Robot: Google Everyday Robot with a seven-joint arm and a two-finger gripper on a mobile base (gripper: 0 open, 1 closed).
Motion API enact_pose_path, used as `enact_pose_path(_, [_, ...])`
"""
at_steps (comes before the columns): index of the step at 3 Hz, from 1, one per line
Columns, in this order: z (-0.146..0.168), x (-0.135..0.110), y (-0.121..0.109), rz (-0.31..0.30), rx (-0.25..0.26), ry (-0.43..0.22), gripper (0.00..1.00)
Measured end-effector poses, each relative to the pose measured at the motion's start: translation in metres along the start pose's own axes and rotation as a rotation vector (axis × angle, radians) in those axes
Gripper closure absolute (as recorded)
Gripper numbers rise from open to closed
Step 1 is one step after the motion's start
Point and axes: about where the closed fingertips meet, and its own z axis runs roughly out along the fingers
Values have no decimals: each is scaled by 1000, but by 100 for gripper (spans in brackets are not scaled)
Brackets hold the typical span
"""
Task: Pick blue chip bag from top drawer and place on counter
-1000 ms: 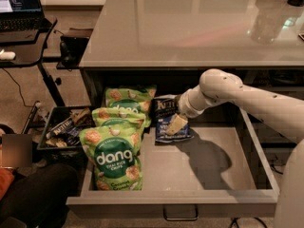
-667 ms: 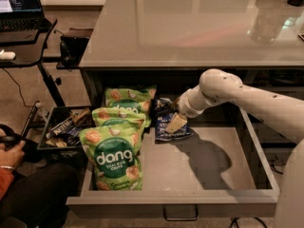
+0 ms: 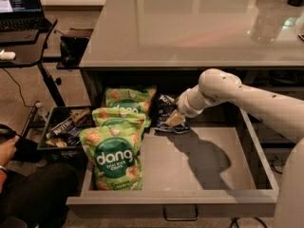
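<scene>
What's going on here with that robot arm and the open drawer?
The robot's arm reaches into the open top drawer, with its gripper down at the blue chip bag near the back. The bag is in the drawer beside three green dang bags and is not yet on the counter above.

One high camera looks down from the front into the top drawer [image 3: 204,172], tool [image 3: 175,119] at its rear.

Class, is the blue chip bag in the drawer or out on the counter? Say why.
In the drawer: the bag lies at its back beside green bags, with the gripper at it.
</scene>
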Motion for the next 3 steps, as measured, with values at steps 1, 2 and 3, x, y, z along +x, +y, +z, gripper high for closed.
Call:
enact_pose_path(1, [0, 0, 0, 0, 0, 0, 100])
enact_pose_path(2, [-28, -6, 14, -5, 6, -36, 100])
enact_pose_path(3, [-71, -21, 33, -8, 21, -135, 100])
